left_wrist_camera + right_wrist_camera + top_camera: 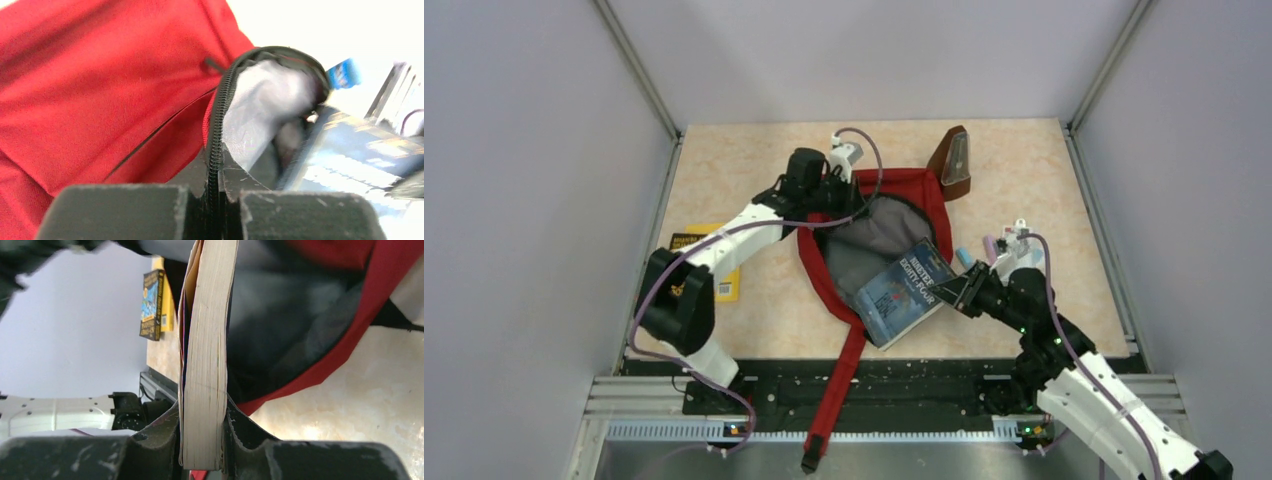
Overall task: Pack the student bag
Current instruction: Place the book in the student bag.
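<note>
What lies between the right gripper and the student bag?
A dark-blue paperback, held by the right gripper, reaches over the open student bag; the top view shows it.

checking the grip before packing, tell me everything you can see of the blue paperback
The blue paperback has a dark blue cover with pale lettering ending "Eighty-Four" and cream page edges. It is closed, its cover slightly lifted, and it is tilted with its far half over the student bag's open mouth and its near part across the red rim. The right gripper is shut on its edge.
</note>
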